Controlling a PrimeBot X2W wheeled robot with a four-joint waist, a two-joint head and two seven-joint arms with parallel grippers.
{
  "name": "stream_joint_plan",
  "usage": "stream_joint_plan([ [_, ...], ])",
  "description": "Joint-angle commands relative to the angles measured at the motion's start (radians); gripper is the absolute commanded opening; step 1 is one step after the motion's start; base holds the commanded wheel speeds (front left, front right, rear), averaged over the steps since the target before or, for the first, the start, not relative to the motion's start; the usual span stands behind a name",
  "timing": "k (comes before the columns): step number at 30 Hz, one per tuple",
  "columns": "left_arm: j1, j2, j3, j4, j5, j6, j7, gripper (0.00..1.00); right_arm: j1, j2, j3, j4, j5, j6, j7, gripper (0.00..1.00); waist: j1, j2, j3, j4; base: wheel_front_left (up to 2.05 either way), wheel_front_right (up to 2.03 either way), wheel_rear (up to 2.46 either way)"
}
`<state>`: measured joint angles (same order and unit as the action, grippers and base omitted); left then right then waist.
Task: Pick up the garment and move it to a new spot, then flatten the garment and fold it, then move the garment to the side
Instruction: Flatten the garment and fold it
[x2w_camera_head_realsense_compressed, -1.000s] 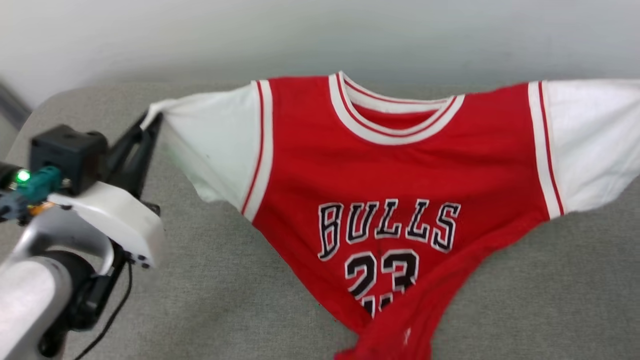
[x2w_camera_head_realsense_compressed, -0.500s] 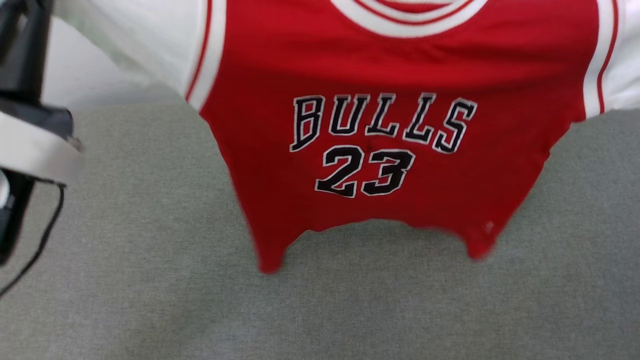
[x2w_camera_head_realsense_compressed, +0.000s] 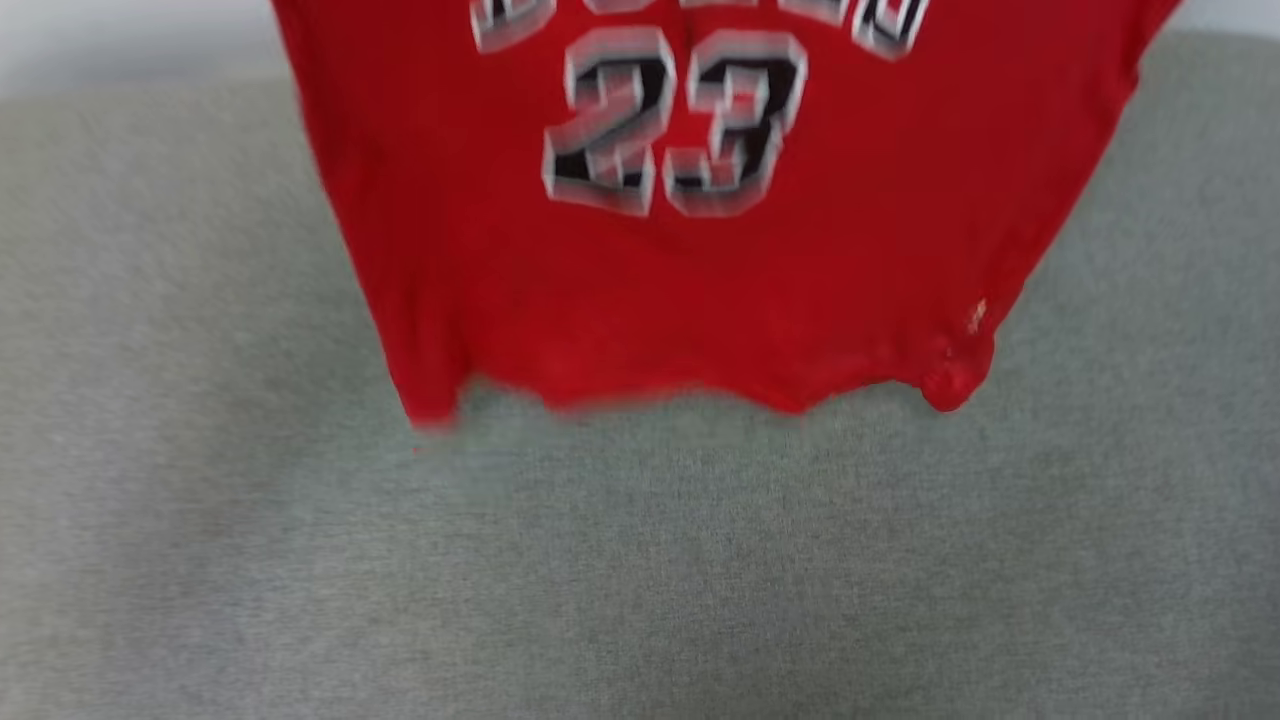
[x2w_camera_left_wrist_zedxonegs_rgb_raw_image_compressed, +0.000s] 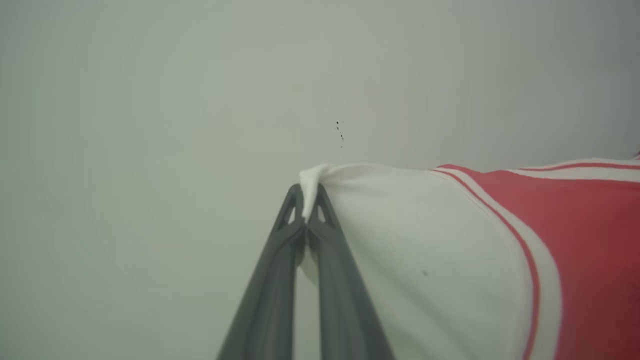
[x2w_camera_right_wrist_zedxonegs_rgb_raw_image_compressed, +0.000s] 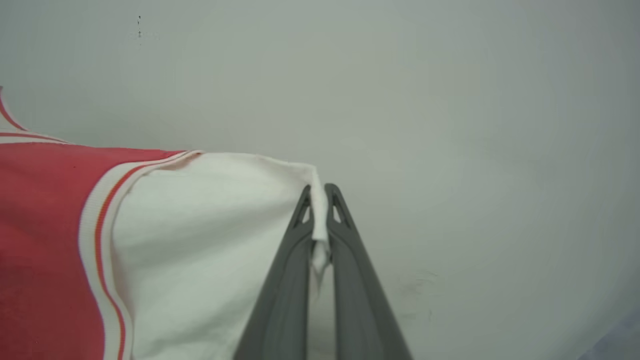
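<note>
Red shirt (x2w_camera_head_realsense_compressed: 700, 290), just one, numbered 23, hangs stretched between your two grippers, its hem over the grey cushion (x2w_camera_head_realsense_compressed: 640, 580). Your left gripper (x2w_camera_left_wrist_zedxonegs_rgb_raw_image_compressed: 306, 192) is pinched on the tip of one white sleeve (x2w_camera_left_wrist_zedxonegs_rgb_raw_image_compressed: 400, 240), which spreads to its right. Your right gripper (x2w_camera_right_wrist_zedxonegs_rgb_raw_image_compressed: 319, 192) is clamped on the other sleeve (x2w_camera_right_wrist_zedxonegs_rgb_raw_image_compressed: 210, 225), which spreads to its left.

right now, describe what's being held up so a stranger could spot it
Over the grey fabric surface hangs a red jersey, the left hand and right hand each pinching a white sleeve. Its black, white-outlined 23 sets it apart from the plain grey around.
</note>
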<state>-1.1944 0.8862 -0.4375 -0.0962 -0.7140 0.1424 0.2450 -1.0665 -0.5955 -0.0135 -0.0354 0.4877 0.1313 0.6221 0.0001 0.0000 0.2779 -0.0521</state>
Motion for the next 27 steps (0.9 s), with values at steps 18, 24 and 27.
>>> stream_joint_plan([
  [18,-0.704,-0.28,-0.079,0.673,0.197,-0.166,-0.232,0.0,-0.63,0.11,0.106,0.532,-0.29,-0.001,-0.364,0.0,-0.0001,0.0,0.421,0.005,0.0,0.0,0.0],
  [24,-0.632,-0.336,-0.107,0.787,0.182,-0.193,-0.312,0.0,-0.591,0.152,0.132,0.644,-0.317,-0.001,-0.455,0.0,-0.0001,0.0,0.435,0.026,0.0,0.0,0.0],
  [27,-0.556,-0.359,-0.13,0.826,0.174,-0.206,-0.339,0.0,-0.542,0.169,0.174,0.692,-0.308,-0.001,-0.486,0.0,-0.0001,0.0,0.418,0.03,0.0,0.0,0.0],
])
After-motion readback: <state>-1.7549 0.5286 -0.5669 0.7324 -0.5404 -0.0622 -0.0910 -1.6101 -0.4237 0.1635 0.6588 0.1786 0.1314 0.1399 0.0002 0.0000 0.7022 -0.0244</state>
